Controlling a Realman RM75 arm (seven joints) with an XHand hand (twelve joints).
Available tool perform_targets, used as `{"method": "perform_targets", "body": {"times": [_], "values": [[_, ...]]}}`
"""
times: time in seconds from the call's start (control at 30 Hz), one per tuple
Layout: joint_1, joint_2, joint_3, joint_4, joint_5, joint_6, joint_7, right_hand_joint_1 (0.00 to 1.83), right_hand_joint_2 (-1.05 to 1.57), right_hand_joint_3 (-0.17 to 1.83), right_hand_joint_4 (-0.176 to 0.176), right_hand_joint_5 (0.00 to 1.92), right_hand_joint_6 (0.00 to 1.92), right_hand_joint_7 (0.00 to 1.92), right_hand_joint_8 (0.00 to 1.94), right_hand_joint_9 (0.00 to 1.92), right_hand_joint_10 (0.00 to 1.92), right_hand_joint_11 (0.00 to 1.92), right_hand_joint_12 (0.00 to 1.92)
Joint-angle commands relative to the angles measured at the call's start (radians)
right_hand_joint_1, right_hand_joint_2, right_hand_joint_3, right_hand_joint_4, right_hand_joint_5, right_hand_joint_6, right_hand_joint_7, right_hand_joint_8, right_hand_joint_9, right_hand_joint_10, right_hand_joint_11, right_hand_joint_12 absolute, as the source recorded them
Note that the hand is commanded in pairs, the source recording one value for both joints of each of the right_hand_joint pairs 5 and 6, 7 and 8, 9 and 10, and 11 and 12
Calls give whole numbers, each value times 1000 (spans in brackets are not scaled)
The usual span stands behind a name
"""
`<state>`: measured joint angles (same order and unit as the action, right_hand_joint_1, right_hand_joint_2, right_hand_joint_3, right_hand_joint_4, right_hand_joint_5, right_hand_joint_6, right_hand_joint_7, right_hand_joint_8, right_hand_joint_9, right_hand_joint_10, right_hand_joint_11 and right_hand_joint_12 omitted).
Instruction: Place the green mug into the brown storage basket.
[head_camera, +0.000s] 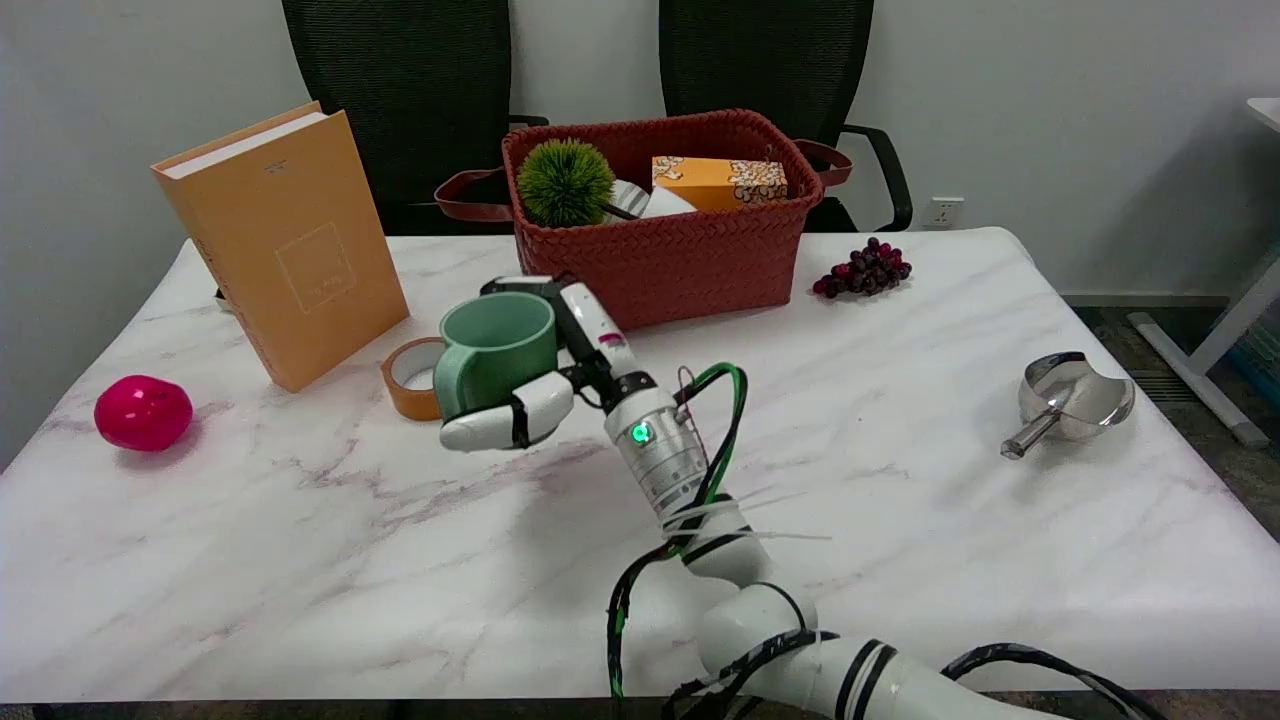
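Green ceramic mug (497, 345) is what we see in the right hand (545, 385): fingers wrapped round its body, one white finger (505, 423) under the handle side, mug upright, and it is lifted clear of the white marble table (900, 520). Far left of the hand we see a glossy pink ball (143, 411). Up-left of the hand stands a tan hardcover book (285, 240), upright and tilted. Just left of the hand, partly behind the mug, lies a brown roll of tape (412, 377). Behind the hand, close, is the brown woven storage basket (670, 255), holding a spiky green ball (565, 182) and an orange box (718, 182). Right of that we see dark purple grapes (863, 268); far right, a shiny metal scoop (1070, 400).
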<state>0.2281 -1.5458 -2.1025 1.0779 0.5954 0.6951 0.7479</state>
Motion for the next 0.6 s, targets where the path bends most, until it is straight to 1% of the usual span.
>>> {"method": "perform_targets", "body": {"times": [0.03,0.33,0.43,0.6], "values": [[76,30,112,111,28,6,-279,1134,688,684,0,1073,1073,1736,1736,1401,1401,1920,1920],[180,39,114,77,154,32,-531,1130,651,722,0,1069,1069,1724,1724,1406,1406,1920,1920],[220,39,114,44,194,56,-597,1131,643,736,0,1066,1066,1718,1718,1400,1400,1920,1920],[292,39,114,-4,236,93,-675,1145,660,818,0,1078,1078,1695,1695,1383,1383,1920,1920]]}}
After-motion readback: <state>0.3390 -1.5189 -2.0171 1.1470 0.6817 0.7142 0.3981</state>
